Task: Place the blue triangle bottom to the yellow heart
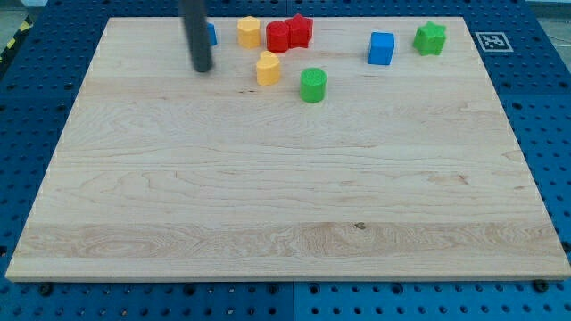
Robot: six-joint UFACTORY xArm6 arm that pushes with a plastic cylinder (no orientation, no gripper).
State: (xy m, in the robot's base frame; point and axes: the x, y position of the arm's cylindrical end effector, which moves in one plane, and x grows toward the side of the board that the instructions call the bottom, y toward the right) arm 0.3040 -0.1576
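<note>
One tip [203,68] beside blue block [211,36]

Dark rod upright, entering from view's top left; my tip [203,69] down on board.

And here is the rod, a straight dark cylinder, charcoal to near black, coming in from the view's top edge. Its surface is smooth and plain, with a faint lighter sheen running down one side. No cables, no screws, no markings show on it. My tip [203,69] is blunt and rounded, the same dark colour as the shaft, same width all the way down.
</note>
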